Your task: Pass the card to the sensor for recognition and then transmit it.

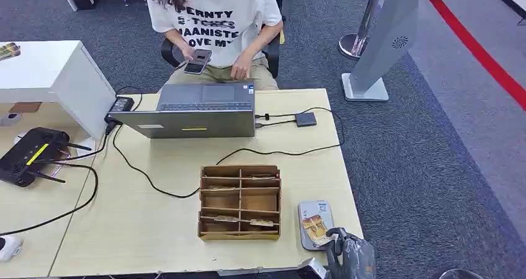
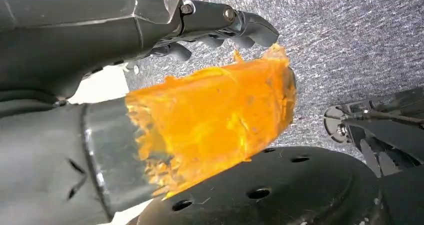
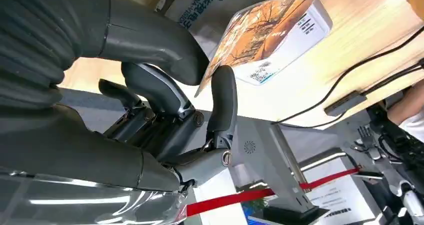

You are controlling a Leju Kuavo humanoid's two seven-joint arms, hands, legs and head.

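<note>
Right hand (image 1: 351, 252) pinches the card (image 3: 260, 32) at its near edge, the card lying flat over the grey sensor (image 1: 316, 224) at the desk (image 1: 155, 229) corner; left hand is open.

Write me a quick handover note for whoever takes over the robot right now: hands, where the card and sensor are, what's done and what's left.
Right hand: at the table's near right corner, pinching the orange picture card between thumb and a finger, over the flat grey sensor pad.
Left hand: hanging beside the body over grey carpet, fingers open, holding nothing.
The brown cardboard divider box with more cards sits left of the sensor, on the light wooden table.
Done: card picked up and brought to the sensor. Whether it has been recognised cannot be told.
Left: confirm recognition, then pass the card on. A seated person across the table is looking at a phone.
</note>
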